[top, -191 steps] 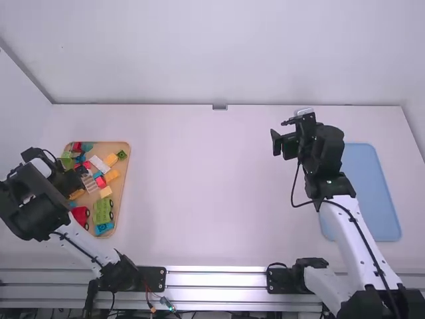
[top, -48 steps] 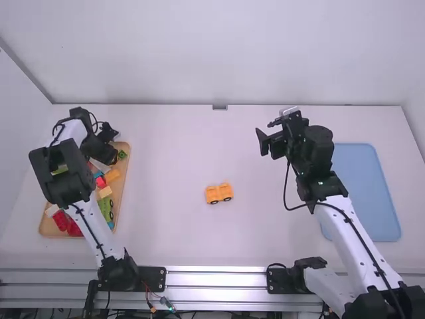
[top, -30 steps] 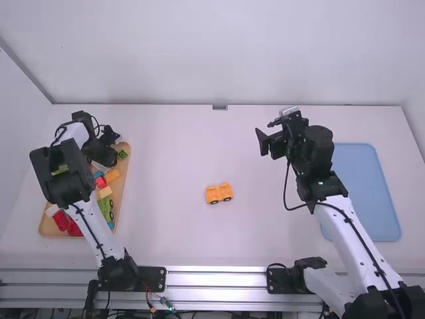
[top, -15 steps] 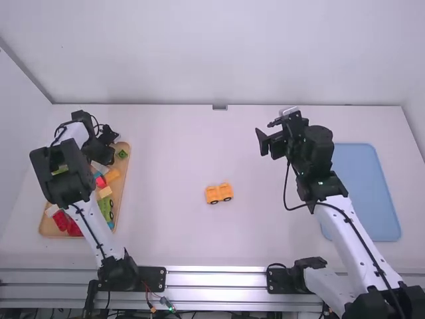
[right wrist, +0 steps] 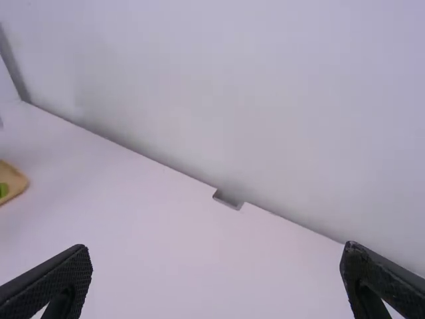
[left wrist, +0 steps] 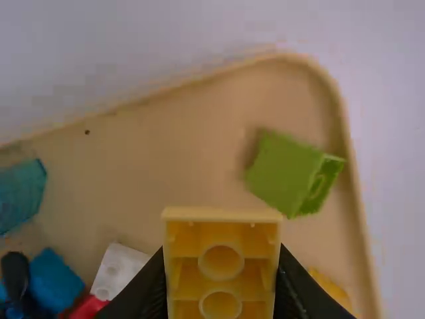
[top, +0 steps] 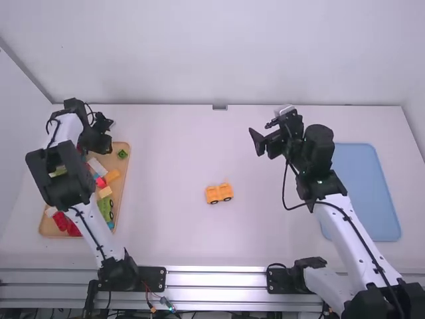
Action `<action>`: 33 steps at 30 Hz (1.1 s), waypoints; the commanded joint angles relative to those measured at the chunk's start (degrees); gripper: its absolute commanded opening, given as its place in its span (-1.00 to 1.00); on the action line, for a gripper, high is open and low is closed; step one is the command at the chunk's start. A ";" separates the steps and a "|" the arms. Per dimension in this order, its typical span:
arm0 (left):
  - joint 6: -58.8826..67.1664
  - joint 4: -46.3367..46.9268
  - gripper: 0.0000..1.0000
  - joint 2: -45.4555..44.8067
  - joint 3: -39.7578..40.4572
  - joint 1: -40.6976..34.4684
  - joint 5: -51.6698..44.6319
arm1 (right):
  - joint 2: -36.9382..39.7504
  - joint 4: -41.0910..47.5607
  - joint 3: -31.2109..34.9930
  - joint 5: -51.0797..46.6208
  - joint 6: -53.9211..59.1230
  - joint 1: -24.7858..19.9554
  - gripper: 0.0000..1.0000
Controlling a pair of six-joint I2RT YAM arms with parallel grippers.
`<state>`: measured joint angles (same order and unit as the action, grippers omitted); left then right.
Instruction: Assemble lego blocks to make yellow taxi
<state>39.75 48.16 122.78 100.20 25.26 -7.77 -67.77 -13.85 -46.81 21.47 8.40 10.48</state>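
In the high view my left gripper [top: 99, 137] is over the far end of the wooden tray [top: 125, 198]. The left wrist view has the left gripper [left wrist: 221, 266] closed around a yellow block [left wrist: 221, 231], its hollow side with round tubes facing the camera. On the middle of the table stands a small orange-yellow car [top: 219, 193] with dark wheels, apart from both grippers. To the right of it and farther back, my right gripper [top: 261, 136] is held over the table; in the right wrist view the right gripper [right wrist: 216, 256] is wide open, nothing between its fingers.
Loose blocks lie in the tray, among them a green one [left wrist: 289, 174], a white one [left wrist: 119, 269], a teal one [left wrist: 20, 196] and a green wheeled piece [top: 106, 208]. A blue tray [top: 365, 193] lies on the right, partly behind the right arm.
The car now on the table was absent in the oldest frame. My left gripper has swung to the tray's far end and lately shifted slightly away and left. The right gripper has moved a little left.
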 commanded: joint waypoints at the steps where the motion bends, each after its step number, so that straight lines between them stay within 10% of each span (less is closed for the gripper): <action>1: 1.01 -0.46 -0.85 -9.29 -3.10 -2.21 -5.97 | -3.45 -1.62 -2.19 5.60 -0.92 0.00 0.98; 11: 8.39 -17.22 -0.77 -34.40 -30.53 -9.92 -36.09 | -20.24 -25.05 -2.21 31.76 -7.30 -0.57 0.98; 21: 3.34 -37.27 -0.69 -38.80 -43.98 -20.83 -66.05 | -31.98 -52.59 -2.73 51.78 -20.46 3.91 0.98; 33: -15.61 -61.31 -0.77 -35.36 -47.12 -30.95 -67.89 | -32.35 -50.34 -5.79 52.43 -25.09 6.73 0.69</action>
<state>28.10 -12.78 87.00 53.49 -5.26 -73.34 -99.74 -64.20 -50.52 72.71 -14.81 17.39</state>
